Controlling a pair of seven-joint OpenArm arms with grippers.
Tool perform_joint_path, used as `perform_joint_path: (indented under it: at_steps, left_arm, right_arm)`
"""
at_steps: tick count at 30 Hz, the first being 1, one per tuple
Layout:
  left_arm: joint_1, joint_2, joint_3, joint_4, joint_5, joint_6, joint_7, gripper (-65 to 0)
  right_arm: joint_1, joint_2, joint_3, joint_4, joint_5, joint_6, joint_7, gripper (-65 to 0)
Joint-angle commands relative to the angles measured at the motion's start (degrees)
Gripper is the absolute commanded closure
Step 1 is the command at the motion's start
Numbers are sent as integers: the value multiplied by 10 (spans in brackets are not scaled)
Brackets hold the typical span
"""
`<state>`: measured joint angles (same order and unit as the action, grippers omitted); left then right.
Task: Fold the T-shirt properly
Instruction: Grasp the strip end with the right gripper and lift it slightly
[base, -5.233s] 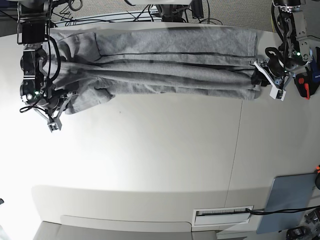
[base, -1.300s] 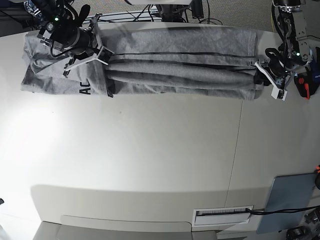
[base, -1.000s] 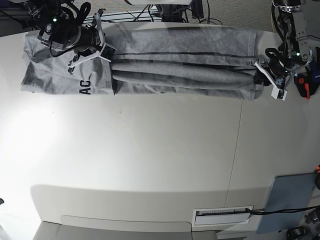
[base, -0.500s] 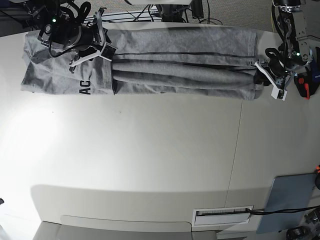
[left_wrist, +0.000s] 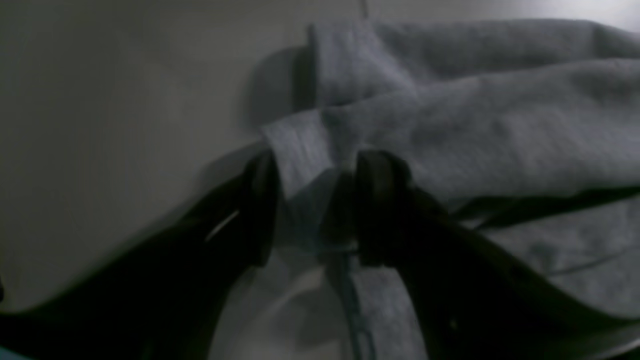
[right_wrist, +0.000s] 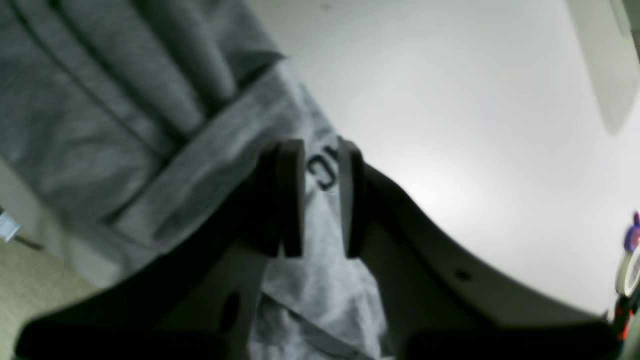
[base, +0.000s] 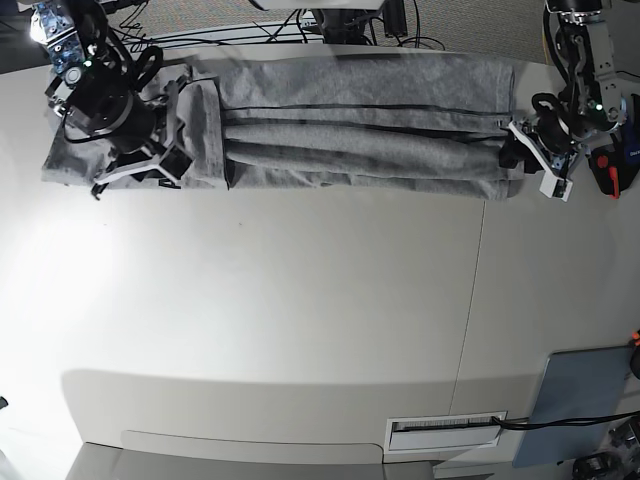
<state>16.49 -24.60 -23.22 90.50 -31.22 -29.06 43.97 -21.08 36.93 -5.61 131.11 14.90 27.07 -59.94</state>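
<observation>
Base looks straight down; wrist cameras peer closely past fingers (shared: T-shirt).

This looks like a robotics lab or test workroom. A broad, plain white tabletop fills the base view, with a robot arm mounted at each of its two far corners. Black cables trail in loops over grey carpet beyond the far edge. A flat grey-blue panel with a cord sits at one near corner, beside a white-framed cable slot.
</observation>
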Motion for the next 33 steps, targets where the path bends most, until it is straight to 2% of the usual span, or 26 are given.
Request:
perform_joint_path:
  at_steps: [1, 7, 9, 14, 22, 24, 27, 33]
  left_arm:
    - [-2, -10, -14, 9, -19, -8, -2, -262]
    - [-1, -10, -96, 9, -122, -12, 63, -263]
    - [-1, -10, -117, 4, -144, -29, 89, -263]
    - [-1, -8, -127, -32, -213, -47, 123, -263]
    - [-1, 27, -127, -61, -217, -48, 122, -263]
    - [-1, 32, -127, -61, -220, -68, 132, -263]
    - [-1, 35, -127, -61, -261, -98, 174, -263]
    - [10, 36, -127, -61, -293, -98, 185, -262]
  right_arm:
    - [3, 7, 9, 0, -4, -5, 8, -126]
    - [3, 7, 13, -71, -4, -14, 11, -127]
    - [3, 7, 13, -97, -4, -14, 10, -126]
    - [3, 7, 13, -127, -4, -14, 4, -126]
    - [3, 7, 13, -127, -3, -14, 2, -126]
    - [3, 7, 13, -127, -3, -14, 2, -126]
    - [3, 7, 13, -127, -3, -14, 2, -126]
    - [3, 7, 13, -127, -3, -14, 2, -126]
